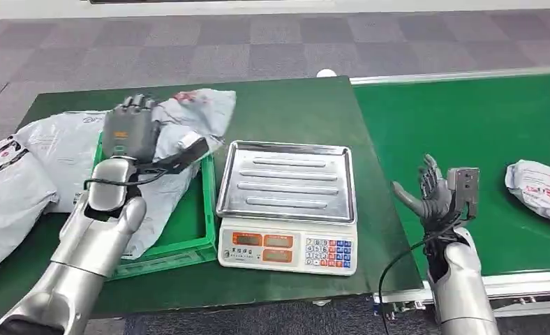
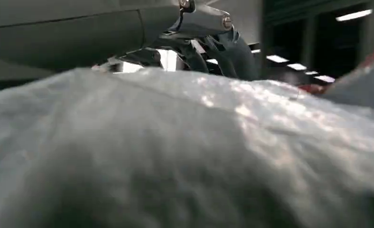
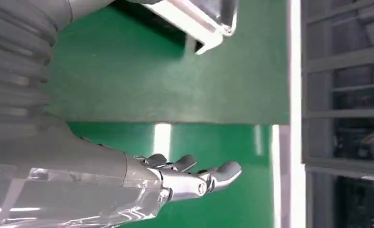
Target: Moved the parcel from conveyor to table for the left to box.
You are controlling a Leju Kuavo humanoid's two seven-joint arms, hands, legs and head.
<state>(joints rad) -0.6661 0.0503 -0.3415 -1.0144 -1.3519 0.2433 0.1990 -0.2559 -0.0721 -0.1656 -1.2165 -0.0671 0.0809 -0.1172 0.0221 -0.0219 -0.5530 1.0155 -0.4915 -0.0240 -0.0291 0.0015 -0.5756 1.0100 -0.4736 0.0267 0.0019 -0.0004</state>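
Note:
A grey plastic parcel point(image 1: 201, 115) with red print is held up over the green box point(image 1: 208, 202) on the left of the table. My left hand point(image 1: 128, 129) grips it and is moving with it. In the left wrist view the parcel point(image 2: 185, 152) bulges close under the hand point(image 2: 213, 42), whose dark fingers arch over it. My right hand point(image 1: 429, 190) hovers open and empty over the near edge of the green conveyor point(image 1: 467, 118). A second grey parcel point(image 1: 541, 187) lies on the belt at the far right.
A steel-topped weighing scale point(image 1: 286, 183) stands mid-table between the box and the conveyor; its corner point(image 3: 209, 19) is seen in the right wrist view. More grey parcels point(image 1: 10, 185) are piled left of the box. The dark green table point(image 1: 286, 112) has bare room behind the scale.

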